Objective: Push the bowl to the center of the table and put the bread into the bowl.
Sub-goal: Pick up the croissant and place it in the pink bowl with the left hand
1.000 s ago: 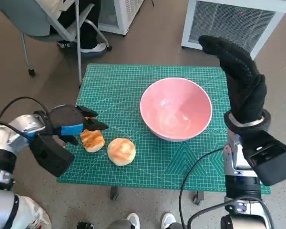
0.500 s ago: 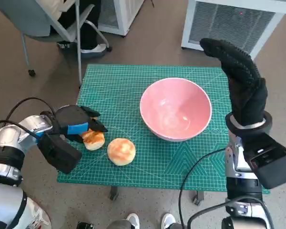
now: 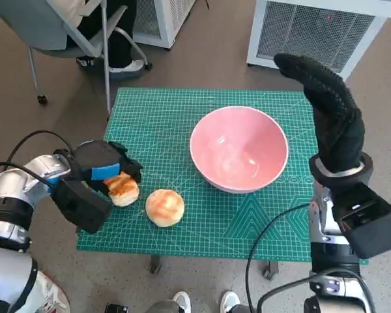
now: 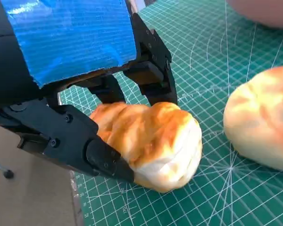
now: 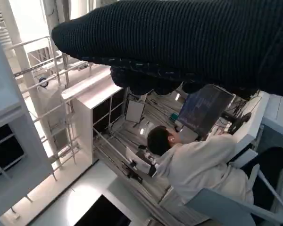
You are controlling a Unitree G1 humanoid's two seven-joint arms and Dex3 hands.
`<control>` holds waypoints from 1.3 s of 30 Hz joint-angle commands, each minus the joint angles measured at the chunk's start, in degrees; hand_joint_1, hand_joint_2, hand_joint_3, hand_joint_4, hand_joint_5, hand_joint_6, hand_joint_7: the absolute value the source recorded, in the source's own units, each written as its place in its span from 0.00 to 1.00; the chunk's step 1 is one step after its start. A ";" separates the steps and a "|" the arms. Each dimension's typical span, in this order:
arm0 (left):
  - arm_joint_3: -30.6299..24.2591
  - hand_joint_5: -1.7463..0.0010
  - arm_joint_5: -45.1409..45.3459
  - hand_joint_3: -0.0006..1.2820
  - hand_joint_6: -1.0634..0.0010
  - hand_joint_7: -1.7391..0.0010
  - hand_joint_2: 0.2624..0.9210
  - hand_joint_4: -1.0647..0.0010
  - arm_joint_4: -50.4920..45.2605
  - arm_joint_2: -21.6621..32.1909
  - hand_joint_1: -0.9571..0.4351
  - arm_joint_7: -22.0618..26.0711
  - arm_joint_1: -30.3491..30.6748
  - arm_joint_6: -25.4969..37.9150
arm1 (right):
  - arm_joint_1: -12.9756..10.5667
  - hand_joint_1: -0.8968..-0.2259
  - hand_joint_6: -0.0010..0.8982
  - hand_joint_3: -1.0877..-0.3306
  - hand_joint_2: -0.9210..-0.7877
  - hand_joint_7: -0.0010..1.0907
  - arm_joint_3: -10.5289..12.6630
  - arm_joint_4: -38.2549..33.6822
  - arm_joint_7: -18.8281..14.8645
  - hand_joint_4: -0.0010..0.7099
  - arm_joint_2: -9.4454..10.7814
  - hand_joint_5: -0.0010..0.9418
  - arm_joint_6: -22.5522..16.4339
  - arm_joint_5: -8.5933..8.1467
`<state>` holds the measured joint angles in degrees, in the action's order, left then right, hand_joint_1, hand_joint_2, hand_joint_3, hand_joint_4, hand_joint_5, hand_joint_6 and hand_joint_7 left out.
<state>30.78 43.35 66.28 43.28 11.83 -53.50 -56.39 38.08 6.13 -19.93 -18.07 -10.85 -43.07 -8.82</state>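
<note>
The left hand (image 3: 103,171) sits at the left edge of the green mat (image 3: 163,117), well to the left of the bowl (image 3: 238,148). Its black fingers (image 4: 153,70) are closed around a golden bread roll (image 3: 123,189); in the left wrist view the roll (image 4: 148,141) is held between fingers above and a finger (image 4: 75,141) below, its underside on or just over the mat (image 4: 207,61); which cannot be told. A second, rounder bread roll (image 3: 165,207) lies on the mat just beside the held one, between it and the bowl, apart from both. The same roll shows at the edge of the left wrist view (image 4: 262,120), close to the held one but not touching it.

The pink bowl stands upright on the mat, somewhat right of the mat's middle, with nothing inside it.

To the right of the bowl, the right hand (image 3: 332,111) in its knitted glove is raised above the mat's right edge, its fingers bent forward and together, holding nothing and clear of the bowl's rim. The right wrist view shows the glove (image 5: 179,37) as a dark band, and beyond it a person (image 5: 198,160) seated on a chair (image 5: 226,207).

Beyond the mat from the bowl, a grey chair (image 3: 58,32) stands on the floor.
</note>
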 commanded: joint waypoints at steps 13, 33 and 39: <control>-13.94 0.36 -20.69 0.01 0.27 0.41 0.98 0.34 -13.69 1.63 0.69 13.28 -7.88 0.13 | -0.80 0.48 0.04 0.47 0.00 0.65 0.14 -0.75 -0.05 0.43 0.08 0.01 0.14 -0.80; -15.08 0.39 -23.05 0.01 0.25 0.39 0.97 0.33 -18.33 -15.87 0.69 10.54 -17.47 2.63 | -1.31 0.48 0.04 0.47 0.00 0.65 0.18 0.72 0.36 0.42 0.21 0.00 0.12 -0.56; -12.13 0.36 -19.63 0.03 0.32 0.34 1.00 0.38 -12.32 -19.94 0.69 10.42 -20.67 2.61 | -2.02 0.49 0.04 0.47 0.00 0.65 0.38 2.04 0.74 0.42 0.12 0.00 0.35 -0.31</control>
<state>17.56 22.32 51.16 24.41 22.33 -71.59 -53.88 37.60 6.32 -18.47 -17.81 -10.67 -43.14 -8.94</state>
